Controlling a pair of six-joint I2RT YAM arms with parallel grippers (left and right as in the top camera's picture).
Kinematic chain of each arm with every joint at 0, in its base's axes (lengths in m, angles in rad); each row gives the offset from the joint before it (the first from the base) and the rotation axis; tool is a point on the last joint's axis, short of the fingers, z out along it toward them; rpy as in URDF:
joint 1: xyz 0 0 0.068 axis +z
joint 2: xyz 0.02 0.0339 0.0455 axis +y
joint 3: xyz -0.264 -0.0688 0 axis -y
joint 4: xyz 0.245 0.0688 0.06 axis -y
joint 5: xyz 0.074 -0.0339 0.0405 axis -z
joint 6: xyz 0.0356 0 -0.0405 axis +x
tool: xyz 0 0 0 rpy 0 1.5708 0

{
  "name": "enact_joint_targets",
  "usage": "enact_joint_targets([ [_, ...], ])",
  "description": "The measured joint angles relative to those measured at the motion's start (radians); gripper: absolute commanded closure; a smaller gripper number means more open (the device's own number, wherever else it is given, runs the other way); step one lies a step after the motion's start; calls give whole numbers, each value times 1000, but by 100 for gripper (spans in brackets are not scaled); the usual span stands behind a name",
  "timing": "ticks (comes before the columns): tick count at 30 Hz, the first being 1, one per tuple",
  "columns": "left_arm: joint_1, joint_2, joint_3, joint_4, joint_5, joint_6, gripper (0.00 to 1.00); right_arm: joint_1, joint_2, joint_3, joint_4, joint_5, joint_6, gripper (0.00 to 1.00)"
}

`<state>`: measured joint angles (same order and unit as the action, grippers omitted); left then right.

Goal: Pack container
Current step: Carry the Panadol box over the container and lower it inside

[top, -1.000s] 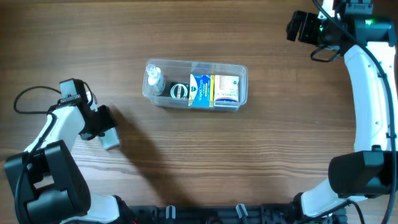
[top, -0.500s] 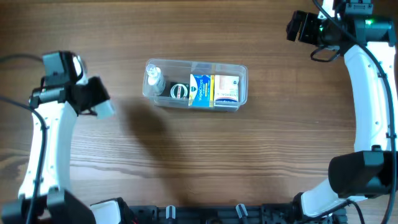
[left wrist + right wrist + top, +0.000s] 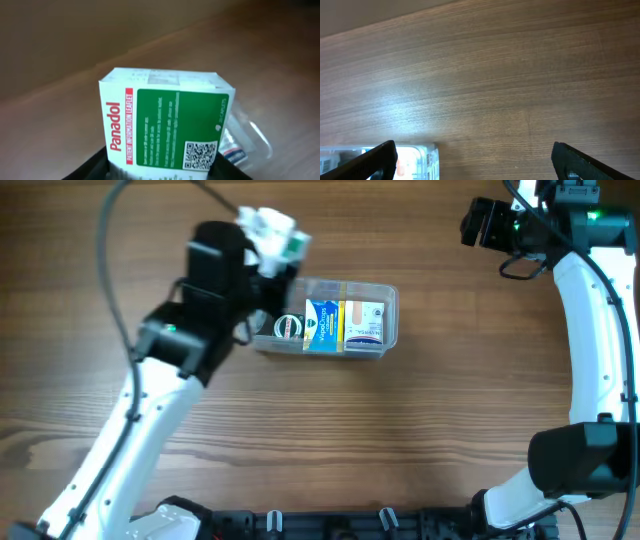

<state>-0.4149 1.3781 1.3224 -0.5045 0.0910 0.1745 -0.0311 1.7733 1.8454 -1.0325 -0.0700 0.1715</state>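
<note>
Reaching in from the left, the left gripper [image 3: 258, 250] pinches a Panadol box [image 3: 165, 125] by its lower end, one finger on each side, and holds it above the left end of the container [image 3: 394, 315]. The box is crisp white and green card with square edges, and looks light and easy to crush.

The container lies lengthwise at the middle of the wood-grain desk [image 3: 400, 430]. It is a clear plastic tub with rounded corners and a raised rim, and its left end is hidden under the arm. From left to right, the visible part holds a dark round tin [image 3: 289, 327], a blue carton [image 3: 322, 325] and a white carton [image 3: 365, 322], set close together.

I judge the tub to be light, thin-walled and smooth. It would probably slide on the desk if nudged and bow if squeezed hard. The stiffer rim on a long side, or an end wall, looks like the surest place to take hold.

Far right, the right gripper [image 3: 474, 150] hangs with its jaws spread wide and empty, well apart from the tub.
</note>
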Motion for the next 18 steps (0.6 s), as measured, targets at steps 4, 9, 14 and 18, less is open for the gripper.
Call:
enact_joint_targets([
  [4, -111, 69, 0, 64, 5, 161, 48, 0, 0, 0, 0, 0, 0, 0],
  [9, -159, 211, 0, 68, 5, 331, 45, 0, 0, 0, 0, 0, 0, 0],
  [14, -162, 348, 0, 68, 6, 560, 38, 0, 0, 0, 0, 0, 0, 0],
  [18, -162, 374, 0, 63, 21, 649, 37, 0, 0, 0, 0, 0, 0, 0],
])
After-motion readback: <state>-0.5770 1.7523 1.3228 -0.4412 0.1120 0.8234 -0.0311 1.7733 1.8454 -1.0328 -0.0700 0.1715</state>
